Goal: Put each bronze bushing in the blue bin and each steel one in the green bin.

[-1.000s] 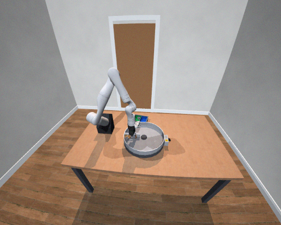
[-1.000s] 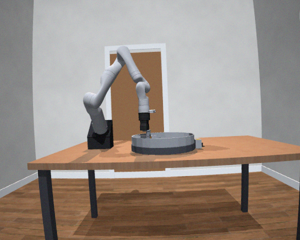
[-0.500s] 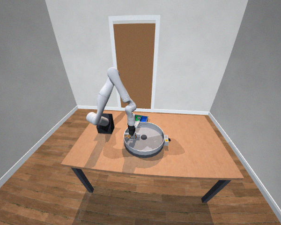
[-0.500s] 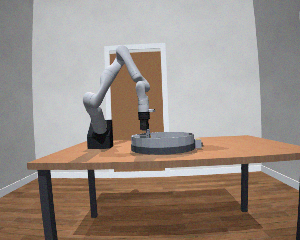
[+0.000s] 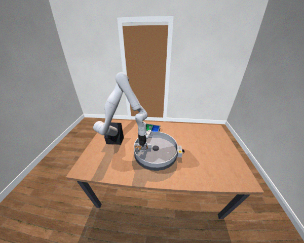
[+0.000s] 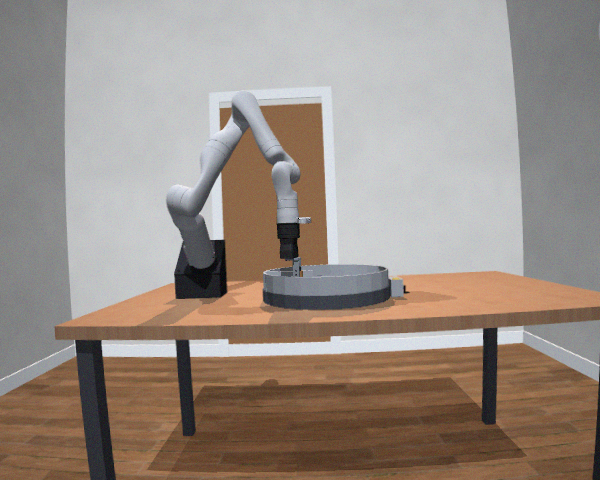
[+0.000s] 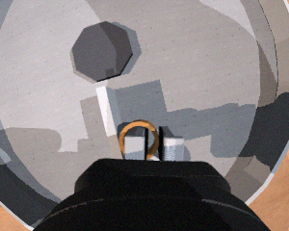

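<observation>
My gripper [image 5: 144, 148] [image 6: 296, 270] [image 7: 152, 138] points down at the left part of the grey turntable [image 5: 160, 165] [image 6: 331, 285] [image 7: 207, 72]. It is shut on the wall of a bronze bushing [image 7: 131, 125], with one finger inside the ring and one outside. More bronze [image 5: 137, 148] shows left of the fingers in the top view, too small to tell how many bushings. The green bin [image 5: 147, 126] and the blue bin [image 5: 156, 128] stand behind the turntable, partly behind the arm. A small grey thing [image 5: 150, 127] shows in the green bin. The bins are hidden in the exterior view.
The turntable has a raised rim and a dark hub [image 5: 155, 148] [image 7: 103, 52]. A thin white upright piece [image 7: 105, 111] stands between hub and gripper. A small grey box [image 5: 180, 151] [image 6: 397, 287] with a yellow top adjoins the turntable's right side.
</observation>
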